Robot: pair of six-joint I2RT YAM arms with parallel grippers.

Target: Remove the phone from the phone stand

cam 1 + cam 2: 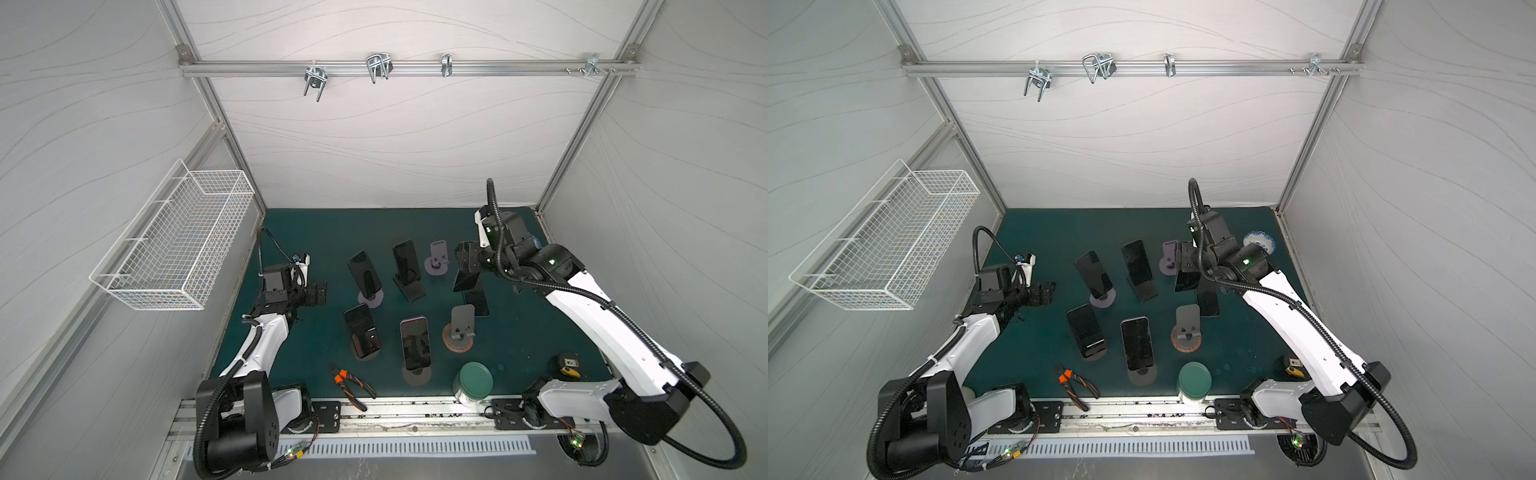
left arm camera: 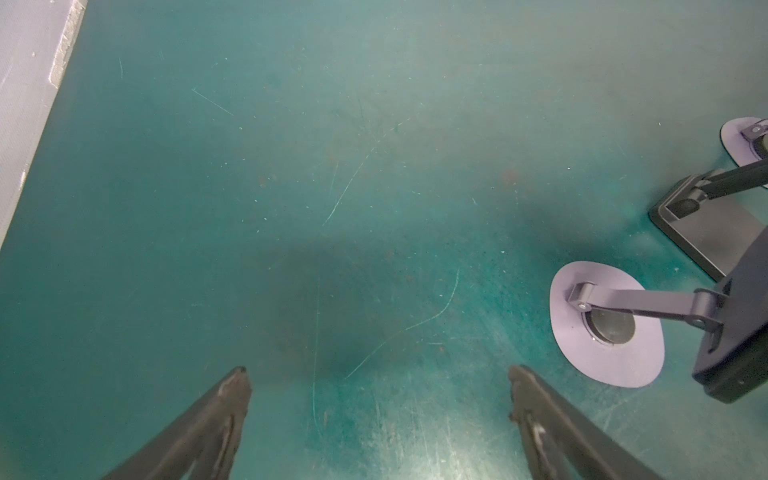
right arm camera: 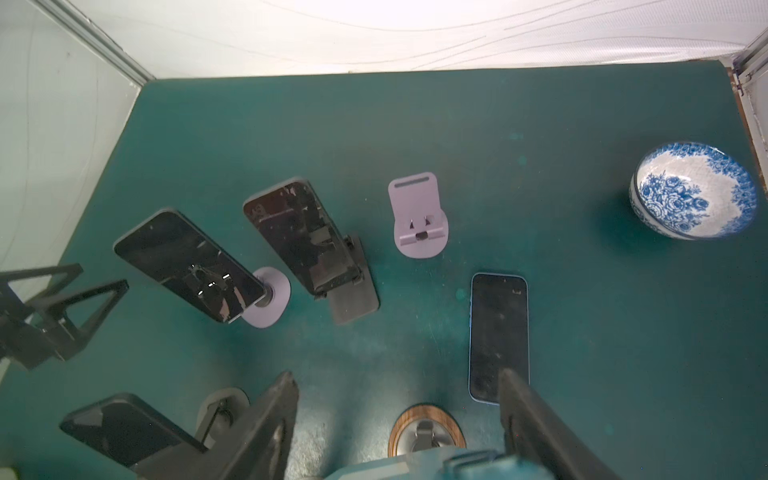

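Six phones show in both top views. Four propped phones [image 1: 365,274] [image 1: 405,262] [image 1: 361,330] [image 1: 414,344] lean on stands around the middle of the green surface [image 1: 353,224]. The flat phone [image 1: 477,302] lies screen-up on the surface at about 3 o'clock from centre. The held phone [image 1: 467,279] hangs tilted from the right end effector [image 3: 399,376] at roughly 2 o'clock.

That end effector is clamped on the held phone. In the right wrist view its fingers [image 3: 270,424] stand either side of a blurred, teal-edged shape close to the lens. The held phone rests on no stand. Just beside it, at its 10 o'clock, is the empty lilac stand [image 1: 437,257]. The empty wood-based stand [image 1: 459,330] stands apart from it at its 6 o'clock. I cannot tell from the top views whether the held phone's lower edge touches the flat phone.

The left end effector [image 2: 380,374] is spread wide with nothing between its fingers. It sits over bare surface at about 9 o'clock.

Toward the edges of the surface lie orange-handled pliers [image 1: 351,386] at 7 o'clock, a green-lidded jar [image 1: 473,382] at 5 o'clock and a tape measure [image 1: 568,365] at 4 o'clock. A blue-and-white bowl [image 3: 694,191] sits at 2 o'clock. A white wire basket [image 1: 174,241] hangs on the left wall.
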